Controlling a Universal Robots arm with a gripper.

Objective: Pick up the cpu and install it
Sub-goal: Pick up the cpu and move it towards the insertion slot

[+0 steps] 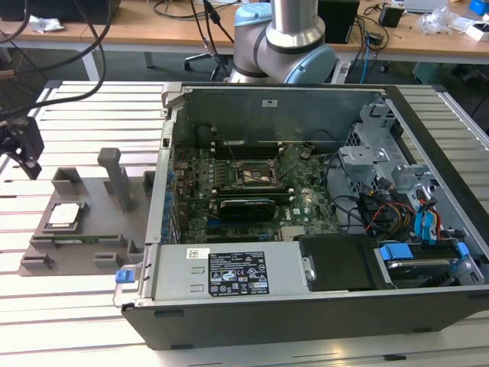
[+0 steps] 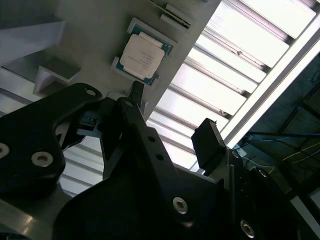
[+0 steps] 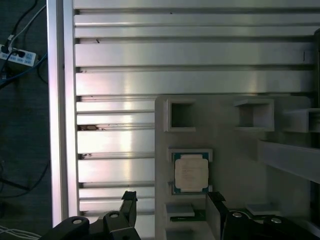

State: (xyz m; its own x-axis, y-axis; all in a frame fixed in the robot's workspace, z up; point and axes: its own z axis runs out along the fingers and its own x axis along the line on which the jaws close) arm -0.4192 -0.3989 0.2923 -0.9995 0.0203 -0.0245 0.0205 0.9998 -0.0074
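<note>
hand [image 3: 172,202]: released, empty | cpu [image 3: 191,172]: seated in grey fixture [image 3: 225,130] recess, just ahead of the hand, untouched | handling: likely light, rigid, thin, delicate underside; grip opposite edges squarely

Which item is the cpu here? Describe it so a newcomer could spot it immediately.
Start at the open computer case; on the exterior view's left of it lies a grey plastic fixture. The cpu sits in a shallow square recess there: a small flat chip with a pale metal lid, unlike the empty grey pockets and posts around it.
</note>
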